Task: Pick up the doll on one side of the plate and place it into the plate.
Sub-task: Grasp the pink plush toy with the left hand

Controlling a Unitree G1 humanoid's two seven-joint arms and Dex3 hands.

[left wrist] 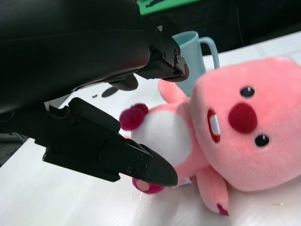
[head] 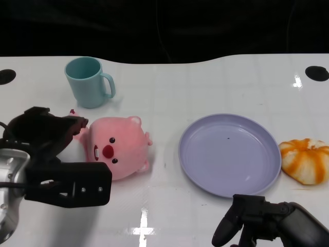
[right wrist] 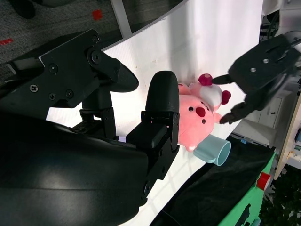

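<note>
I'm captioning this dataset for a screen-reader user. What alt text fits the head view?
A pink plush doll lies on a white table left of an empty lavender plate, with the robot's open left hand at its left side. A teal mug stands behind the doll, an orange-and-white plush lies right of the plate, and the right hand waits low.

No readable text, labels, brands or numbers in any view
Checked doll (head: 117,146), plate (head: 230,154), teal mug (head: 89,81), striped orange thing (head: 305,160) at the right, white table (head: 205,82), both hands' black shells: all plain, no print; green patch and small red spots at edges of wrist views carry nothing legible
</note>
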